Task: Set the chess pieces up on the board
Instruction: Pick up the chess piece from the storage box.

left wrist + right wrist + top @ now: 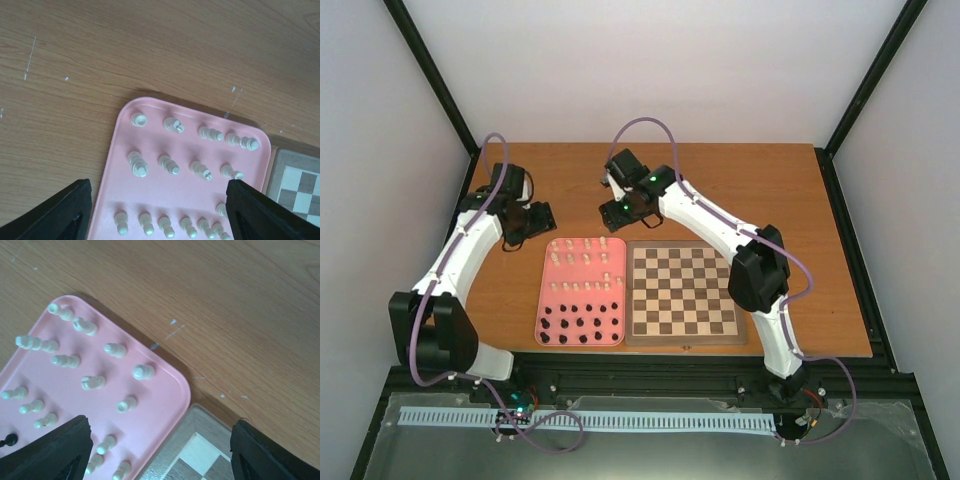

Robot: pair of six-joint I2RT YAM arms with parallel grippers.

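Observation:
The cream-white chess pieces (585, 258) stand in rows on the far half of a pink tray (542, 300). The wooden board (682, 290) lies right of the tray with no pieces on it. My left gripper (527, 222) hovers open and empty beyond the tray's far left corner. In the left wrist view the gripper (160, 220) frames the white pieces (169, 164), with a board corner (300, 192) at right. My right gripper (620, 211) is open and empty above the tray's far right corner. The right wrist view shows the gripper (162, 460), white pieces (143, 372) and the board (197, 447).
Tiny black pieces (580, 325) fill the near half of the tray; one shows in the right wrist view (7, 441). Bare wooden table (740, 190) lies beyond the tray and board. Black frame posts and white walls enclose the table.

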